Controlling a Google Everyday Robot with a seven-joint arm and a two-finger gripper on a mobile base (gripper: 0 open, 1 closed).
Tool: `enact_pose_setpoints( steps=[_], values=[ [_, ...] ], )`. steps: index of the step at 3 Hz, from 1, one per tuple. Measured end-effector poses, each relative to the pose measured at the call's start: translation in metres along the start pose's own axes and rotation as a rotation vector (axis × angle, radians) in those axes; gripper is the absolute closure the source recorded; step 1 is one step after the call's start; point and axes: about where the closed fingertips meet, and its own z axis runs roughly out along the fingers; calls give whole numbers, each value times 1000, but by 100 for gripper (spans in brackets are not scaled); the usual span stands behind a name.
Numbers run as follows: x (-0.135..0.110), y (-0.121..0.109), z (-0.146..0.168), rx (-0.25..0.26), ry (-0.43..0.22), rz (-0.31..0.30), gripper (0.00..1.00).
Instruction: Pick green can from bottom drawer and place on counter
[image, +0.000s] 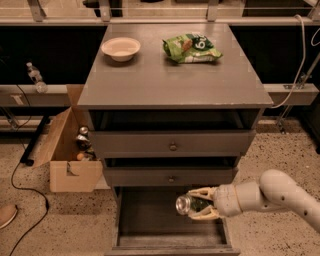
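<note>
Under dim overhead light, end effector holds green can above shadowed bottom drawer.

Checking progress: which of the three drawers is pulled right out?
The bottom drawer, floor exposed; the two above barely out. The gripper holds the green can over it.

The pale arm reached in from the lower right edge, bent at a rounded joint, and ran leftward almost level to the wrist. The gripper pointed left above the open bottom drawer. Its two tan fingers, one above the other, were closed on the green can, which lay sideways between them.
</note>
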Motion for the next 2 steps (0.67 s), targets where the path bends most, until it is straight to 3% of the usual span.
enact_pose_setpoints(
  steps=[1, 2],
  values=[
    [-58, -15, -16, -24, -68, -120, 100],
    [-121, -48, -67, 48, -20, -231, 100]
  ],
)
